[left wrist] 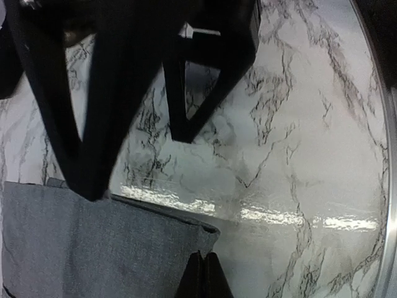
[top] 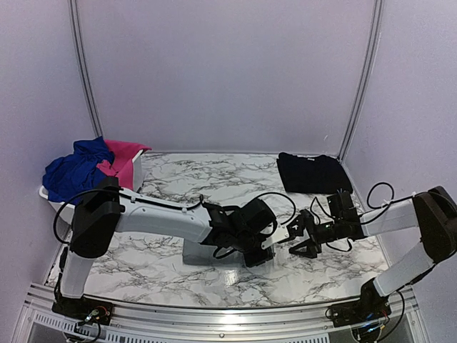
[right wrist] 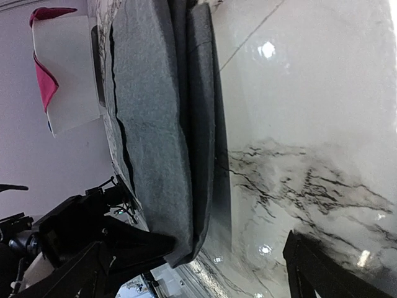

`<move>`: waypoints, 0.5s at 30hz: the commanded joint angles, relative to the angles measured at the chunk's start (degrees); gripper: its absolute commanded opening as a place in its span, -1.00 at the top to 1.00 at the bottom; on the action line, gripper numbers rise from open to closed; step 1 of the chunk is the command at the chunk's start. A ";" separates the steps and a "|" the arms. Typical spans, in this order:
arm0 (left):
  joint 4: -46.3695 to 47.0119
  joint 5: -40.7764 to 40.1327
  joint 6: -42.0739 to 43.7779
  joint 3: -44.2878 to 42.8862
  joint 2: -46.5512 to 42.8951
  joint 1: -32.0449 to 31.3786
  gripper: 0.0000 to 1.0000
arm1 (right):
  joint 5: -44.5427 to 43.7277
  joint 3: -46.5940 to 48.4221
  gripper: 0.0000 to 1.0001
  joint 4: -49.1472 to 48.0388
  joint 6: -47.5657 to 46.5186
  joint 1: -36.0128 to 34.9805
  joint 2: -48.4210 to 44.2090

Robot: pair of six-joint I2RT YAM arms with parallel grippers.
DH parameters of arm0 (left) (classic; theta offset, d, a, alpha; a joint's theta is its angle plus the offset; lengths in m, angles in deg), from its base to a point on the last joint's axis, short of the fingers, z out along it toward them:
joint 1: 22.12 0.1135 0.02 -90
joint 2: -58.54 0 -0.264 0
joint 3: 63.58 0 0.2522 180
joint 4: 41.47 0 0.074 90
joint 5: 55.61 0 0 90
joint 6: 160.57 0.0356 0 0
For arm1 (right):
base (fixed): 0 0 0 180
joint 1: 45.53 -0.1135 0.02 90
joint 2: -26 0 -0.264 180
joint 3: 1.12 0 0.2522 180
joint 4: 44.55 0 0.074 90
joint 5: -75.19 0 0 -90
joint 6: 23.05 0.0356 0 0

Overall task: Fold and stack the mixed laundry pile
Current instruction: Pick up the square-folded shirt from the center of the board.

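Note:
A folded grey shirt lies on the marble table, near the front centre. My left gripper is at its right end, and in the left wrist view that gripper is shut, its tips pinching the shirt's corner. My right gripper stands open just right of it, empty. The right wrist view has the folded shirt's edge running down between that gripper's spread fingers. A folded black garment lies at the back right. Royal blue and hot-pink pieces are heaped at the back left.
The blue and pink pieces hang over a white plastic basket against the left wall. White walls close in the table at the back and both sides. A metal rail carrying the arm bases runs along the near edge.

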 commanded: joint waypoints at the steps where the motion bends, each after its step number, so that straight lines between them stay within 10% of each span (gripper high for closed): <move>1: 4.14 2.34 -1.50 1.10 -5.78 1.06 1.00 | 1.13 0.00 -0.97 -10.11 7.16 -2.28 2.20; 15: 4.71 3.63 -1.13 2.51 -8.67 0.78 1.00 | 1.55 4.13 -0.71 -33.65 25.53 -8.69 15.49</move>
